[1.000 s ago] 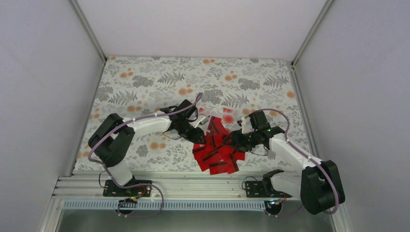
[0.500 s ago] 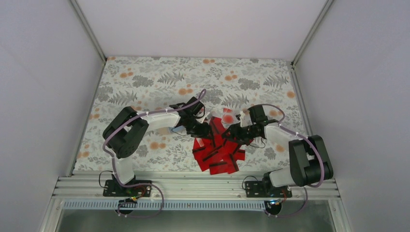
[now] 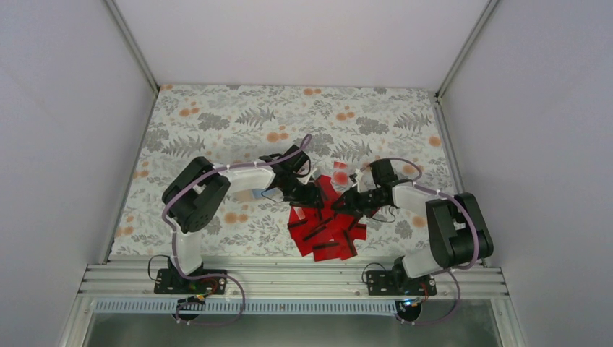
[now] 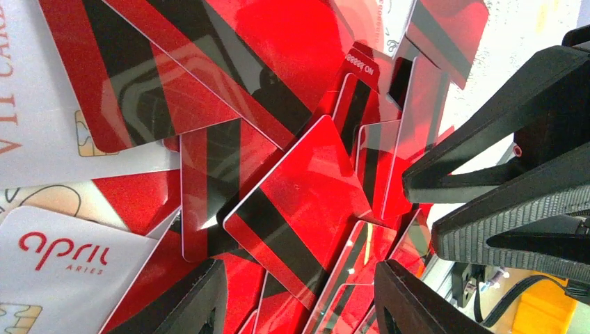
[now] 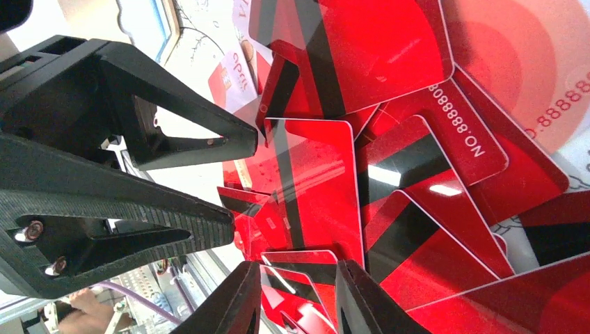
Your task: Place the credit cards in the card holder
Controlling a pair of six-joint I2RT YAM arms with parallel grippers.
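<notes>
Credit cards (image 3: 325,231) lie in a loose, overlapping heap, mostly red with black stripes, on the flower-printed surface (image 3: 217,123) between your two arms, towards the near edge. A few pale cards (image 3: 340,173) with a red blot sit at the heap's far side. Your left fingers (image 3: 316,196) hover low over the heap's far left part, spread apart and holding nothing. Your right fingers (image 3: 345,204) point toward them from the right, close by, with only a narrow gap. A card edge lies in that gap, but it is not pinched.
</notes>
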